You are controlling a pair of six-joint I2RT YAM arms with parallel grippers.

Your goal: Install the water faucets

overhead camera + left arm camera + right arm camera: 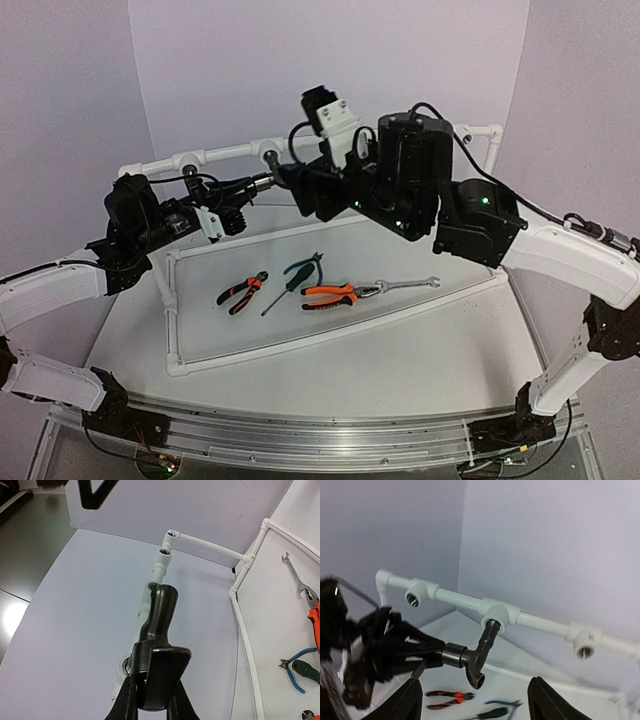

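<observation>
The black faucet [476, 656] has its threaded end in the second white tee fitting [501, 616] from the left of the pipe rail, spout pointing down. My left gripper [415, 652] is shut on the faucet's handle end. In the left wrist view the faucet [159, 615] rises from between the shut fingers [125, 700] towards the pipe. In the top view the left gripper [238, 193] holds the faucet [272, 180] at the rail. My right gripper [480, 705] is wide open and empty, back from the faucet; in the top view it [305, 192] hangs just right of it.
Empty tee fittings [419, 594] [585, 640] sit on the rail either side. On the table inside the white pipe frame [172, 300] lie orange-handled pliers [240, 292], a green-handled screwdriver, blue-handled cutters, larger orange pliers [335, 294] and a wrench [405, 285].
</observation>
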